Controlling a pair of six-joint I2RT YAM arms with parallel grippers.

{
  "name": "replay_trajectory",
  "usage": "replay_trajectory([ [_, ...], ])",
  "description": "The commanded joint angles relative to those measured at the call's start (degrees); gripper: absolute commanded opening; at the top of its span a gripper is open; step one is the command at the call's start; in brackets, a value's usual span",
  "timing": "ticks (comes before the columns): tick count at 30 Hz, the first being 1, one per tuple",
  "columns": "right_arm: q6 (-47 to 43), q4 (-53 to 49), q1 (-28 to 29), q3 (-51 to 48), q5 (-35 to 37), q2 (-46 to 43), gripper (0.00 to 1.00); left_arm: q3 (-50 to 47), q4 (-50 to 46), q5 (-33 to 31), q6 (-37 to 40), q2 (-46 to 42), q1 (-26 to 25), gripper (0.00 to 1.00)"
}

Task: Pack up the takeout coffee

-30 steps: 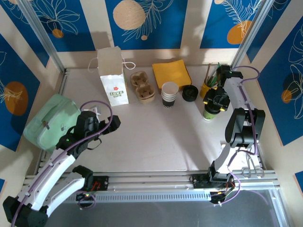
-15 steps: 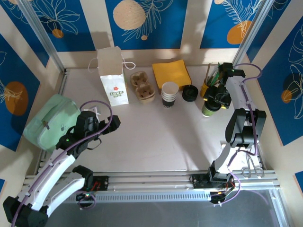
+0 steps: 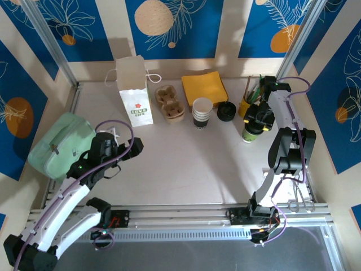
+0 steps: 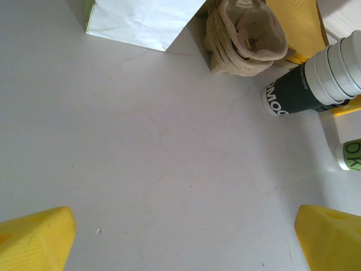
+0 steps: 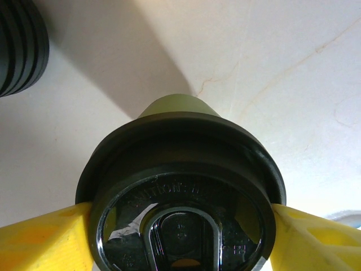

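My L arm (image 3: 62, 203) runs from its base at the near-left corner up & inward, w/ the wrist low over the left part of the tabletop (image 3: 186, 164). L claw (image 4: 183, 237) hangs clear of the surface, aimed toward the far side, jaws spread as wide as they go; its yellow fingertips (image 4: 34, 237) sit in the wrist cam's bottom corners. R arm (image 3: 287, 149) rises from its base, folds at the elbow & reaches to the far-right side. R claw (image 5: 180, 226) points down, yellow fingers (image 5: 39, 237) against both sides of the lid of the takeout coffee (image 5: 175, 141).
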Motion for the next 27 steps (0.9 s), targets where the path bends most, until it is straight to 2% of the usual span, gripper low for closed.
replay_trajectory([
  [1,-0.17,-2.39,0.24,1.18,1.91,0.53,0.76,0.11,-0.59,0.87,-0.02,-0.66,0.94,0.99],
  [5,-0.37,-2.95,0.91,1.38,3.00,0.58,0.81,0.06,-0.54,1.12,-0.04,-0.67,1.03,0.99],
  [15,-0.29,-3.66,1.93,1.35,4.45,0.67,0.80,-0.24,-0.83,1.22,-0.03,-1.01,1.22,0.99],
  [22,-0.38,-4.25,2.33,2.06,4.37,0.86,0.70,-0.27,-0.71,1.40,-0.12,-1.06,1.41,0.99],
  [27,-0.29,-4.98,2.47,2.40,4.93,0.80,0.66,-0.40,-0.63,1.60,-0.14,-1.04,1.39,0.99],
])
